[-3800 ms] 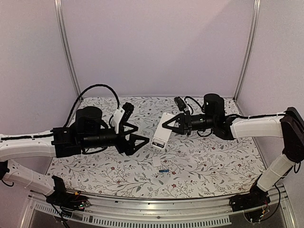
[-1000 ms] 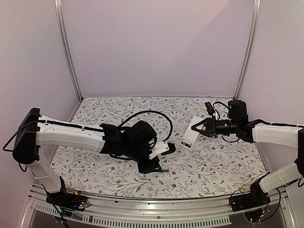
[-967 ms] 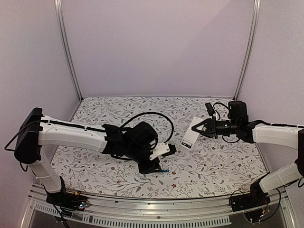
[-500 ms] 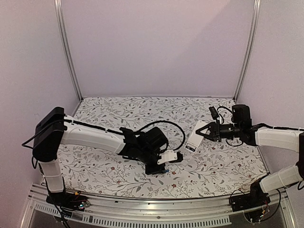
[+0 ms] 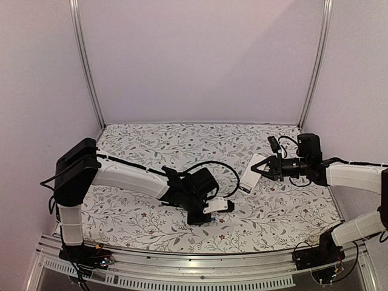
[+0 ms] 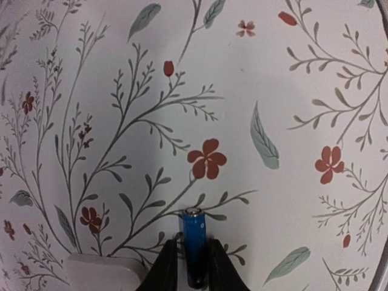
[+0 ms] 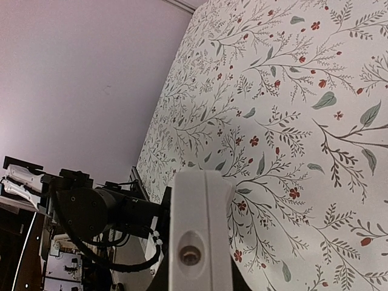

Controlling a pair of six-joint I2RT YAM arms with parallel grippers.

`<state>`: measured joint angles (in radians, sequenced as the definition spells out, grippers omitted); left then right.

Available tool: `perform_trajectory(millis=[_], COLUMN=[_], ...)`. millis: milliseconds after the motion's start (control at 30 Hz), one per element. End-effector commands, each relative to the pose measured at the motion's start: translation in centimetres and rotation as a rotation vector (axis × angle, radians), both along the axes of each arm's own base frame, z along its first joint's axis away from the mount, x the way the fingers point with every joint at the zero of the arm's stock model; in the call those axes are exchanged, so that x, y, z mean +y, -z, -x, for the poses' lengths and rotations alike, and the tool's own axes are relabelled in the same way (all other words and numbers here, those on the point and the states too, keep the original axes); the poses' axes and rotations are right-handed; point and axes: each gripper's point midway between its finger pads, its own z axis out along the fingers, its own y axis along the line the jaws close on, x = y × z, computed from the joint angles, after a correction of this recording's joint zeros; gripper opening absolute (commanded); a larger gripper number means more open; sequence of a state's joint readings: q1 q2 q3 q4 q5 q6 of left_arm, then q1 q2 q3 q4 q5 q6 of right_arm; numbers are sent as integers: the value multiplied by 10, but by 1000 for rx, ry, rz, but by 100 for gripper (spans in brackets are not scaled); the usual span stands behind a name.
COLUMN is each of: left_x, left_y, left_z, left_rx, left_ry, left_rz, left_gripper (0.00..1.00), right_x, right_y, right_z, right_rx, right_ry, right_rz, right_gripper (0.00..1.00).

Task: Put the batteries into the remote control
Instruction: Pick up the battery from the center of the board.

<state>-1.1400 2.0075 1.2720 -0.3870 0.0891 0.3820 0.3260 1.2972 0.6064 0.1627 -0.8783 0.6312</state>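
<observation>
Blue battery (image 6: pixel 194 247) lies pinched between the left hand's (image 6: pixel 192 244) fingers.

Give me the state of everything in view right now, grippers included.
left gripper: shut on the blue battery.
right gripper: shut on the remote control.
blue battery: pinched at one end between the fingers.
remote control: held up off the table.
cover piece: lying flat on the table.
</observation>
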Motion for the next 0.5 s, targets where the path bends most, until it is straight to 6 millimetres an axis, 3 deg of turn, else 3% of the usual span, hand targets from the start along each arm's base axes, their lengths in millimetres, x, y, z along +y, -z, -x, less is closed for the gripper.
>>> perform_trajectory(millis=[0,200,233,467], left_x=[2,3,4,18], left_y=[11,-19,-28,-111], left_z=[1,7,6,6], left_rx=[1,-48,-59,-150], left_ry=[15,28,23,58], left_rz=[-44,-11,-3,58], left_gripper=[16,5,0,0], right_x=[0,4,5,31], right_y=[-1,1,1,-2], right_z=[2,1,1,8], right_rx=[-3,6,11,42], right_ry=[-19,-35,-37,-101], right_rz=[-12,-35,-45,-86], right_gripper=[0,0,0,0])
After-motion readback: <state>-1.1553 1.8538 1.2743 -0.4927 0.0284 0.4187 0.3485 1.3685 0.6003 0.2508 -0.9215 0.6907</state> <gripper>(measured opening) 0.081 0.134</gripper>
